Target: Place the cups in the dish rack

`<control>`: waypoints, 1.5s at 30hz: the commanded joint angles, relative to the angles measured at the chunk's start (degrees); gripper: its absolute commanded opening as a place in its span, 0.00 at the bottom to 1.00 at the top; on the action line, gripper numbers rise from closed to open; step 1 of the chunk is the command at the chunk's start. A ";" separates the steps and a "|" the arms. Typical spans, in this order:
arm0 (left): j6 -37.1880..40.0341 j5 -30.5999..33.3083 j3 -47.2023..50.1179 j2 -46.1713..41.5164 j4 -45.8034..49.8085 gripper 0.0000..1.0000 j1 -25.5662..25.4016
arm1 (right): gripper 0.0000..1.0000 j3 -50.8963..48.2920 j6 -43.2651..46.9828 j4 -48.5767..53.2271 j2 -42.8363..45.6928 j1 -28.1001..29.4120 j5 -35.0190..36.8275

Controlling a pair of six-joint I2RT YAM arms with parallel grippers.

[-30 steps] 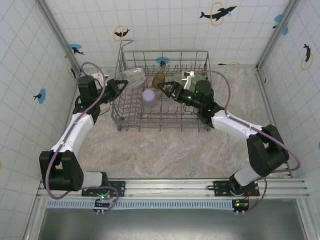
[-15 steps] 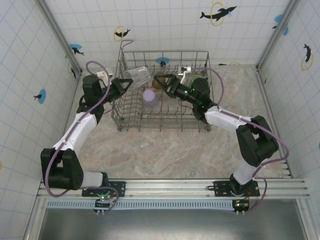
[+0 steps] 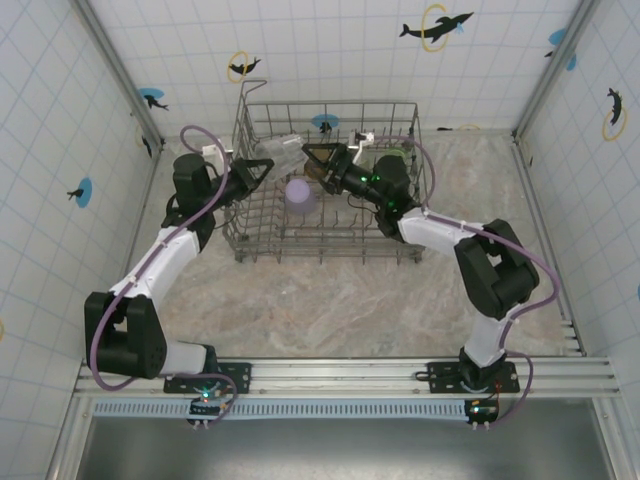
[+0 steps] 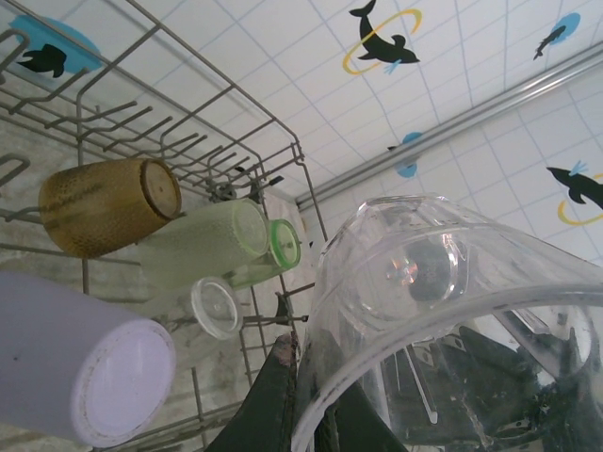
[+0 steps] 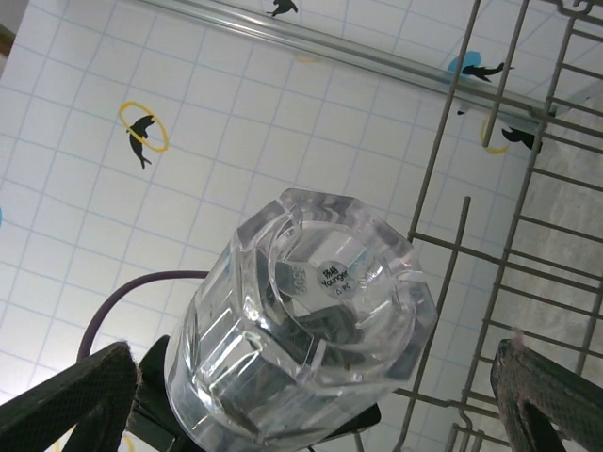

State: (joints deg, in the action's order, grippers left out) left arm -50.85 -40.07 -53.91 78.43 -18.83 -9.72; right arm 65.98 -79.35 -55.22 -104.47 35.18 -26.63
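The dish rack [image 3: 330,252] stands on the surface [image 3: 330,310] toward its far edge, about midway between the left and right edges. The left hand [image 3: 258,170] is pinched shut on the rim of a clear cup [image 3: 283,152], holding it tipped on its side in the air over the rack's far left part. The right hand [image 3: 320,160] reaches in over the rack from the right. Its fingers [image 5: 66,400] are spread wide and hold nothing; the clear cup's base faces it, between the fingers but apart from both. Inside the rack a lavender cup [image 3: 300,195] sits just nearer than the two hands. In the left wrist view an amber cup [image 4: 104,205], two green cups [image 4: 212,247] and a second clear cup [image 4: 215,307] are close together in the rack
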 commanded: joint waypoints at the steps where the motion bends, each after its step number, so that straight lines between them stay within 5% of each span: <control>1: -0.78 -0.09 0.54 0.05 -4.35 0.00 -0.65 | 1.00 3.51 -3.16 -5.41 -1.87 0.83 0.57; 14: -2.91 -0.17 1.25 0.40 -6.45 0.00 -2.36 | 0.99 5.65 -5.97 -7.78 -4.28 1.16 2.43; 26: -3.32 -0.01 1.44 0.68 -6.68 0.02 -4.26 | 0.59 5.39 -6.85 -10.39 -5.30 1.30 2.93; 31: -0.50 1.54 -0.13 0.32 -2.76 0.26 -4.26 | 0.51 5.32 -4.28 -7.86 -4.57 1.24 2.56; 33: 1.18 2.57 -1.19 0.06 -0.30 0.44 -4.22 | 0.50 4.97 -2.59 -5.54 -3.60 1.20 2.66; 45: 9.53 10.26 -5.41 -2.91 11.43 0.74 -4.24 | 0.47 7.49 11.41 11.79 0.32 1.12 4.13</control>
State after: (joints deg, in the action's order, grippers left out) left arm -45.36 -31.83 -55.83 78.06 -9.56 -13.56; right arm 70.19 -73.28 -47.79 -106.39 35.90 -21.93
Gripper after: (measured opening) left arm 0.727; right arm 0.707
